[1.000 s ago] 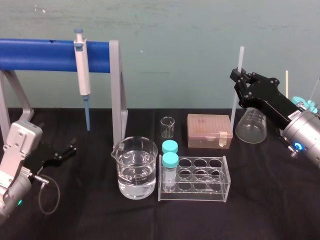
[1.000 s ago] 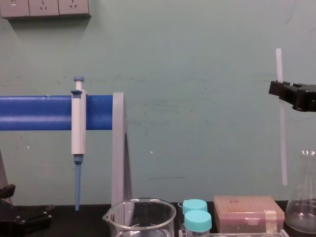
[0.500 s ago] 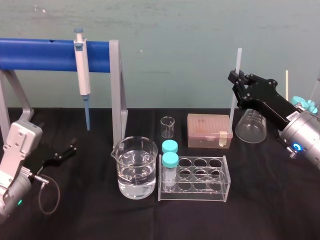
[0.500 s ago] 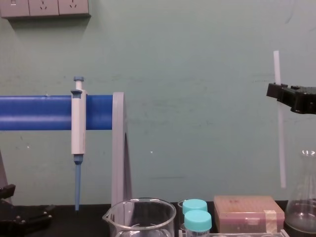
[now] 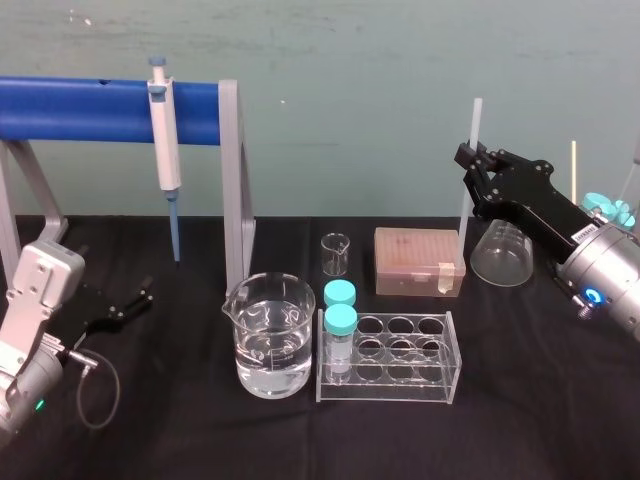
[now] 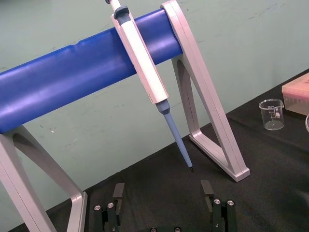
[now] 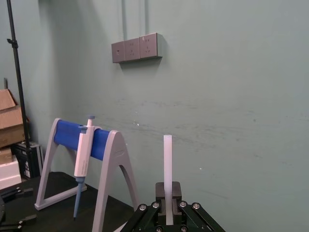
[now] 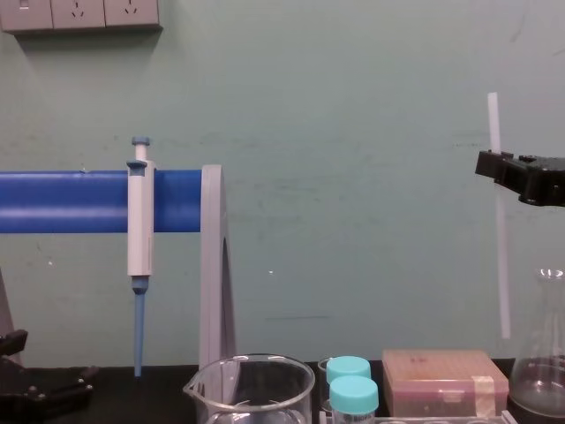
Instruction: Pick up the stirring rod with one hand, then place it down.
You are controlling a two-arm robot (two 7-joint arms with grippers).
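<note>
Illumination is even and diffuse across all views; the source is probably overhead, though no lamp is visible. The wall (image 8: 353, 177) is lit uniformly in the chest view. In the right wrist view it darkens toward the socket plate (image 7: 136, 47), where a soft vertical shadow falls. The black table cloth (image 5: 540, 400) absorbs light and shows no distinct cast shadows. Small specular highlights sit on the beaker (image 5: 268, 335), tube rack (image 5: 452, 352) and flask (image 5: 503, 250). The stirring rod (image 8: 499, 221) shows low contrast against the wall.
</note>
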